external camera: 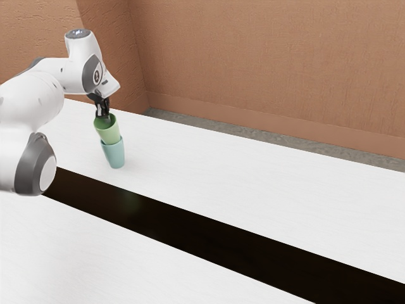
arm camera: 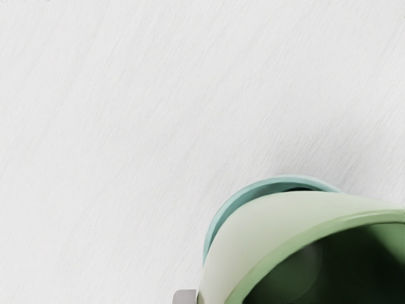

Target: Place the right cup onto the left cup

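Note:
At the rim of the green cup (external camera: 109,132) is my gripper (external camera: 102,111), shut on the cup's wall at the exterior view's left side of its mouth. The green cup's lower end is inside the mouth of the teal cup (external camera: 115,155), which stands on the table. In the wrist view, a grey fingertip (arm camera: 185,296) rests against the outside of the green cup (arm camera: 278,218). The teal cup's rim (arm camera: 250,192) curves out from behind it. The green cup hides most of the teal cup's inside.
The white table (external camera: 209,171) stretches toward the exterior view's right. A long black strip (external camera: 190,225) crosses it on the near side of the cups. Beyond the table's far edge stands a brown wall (external camera: 266,69).

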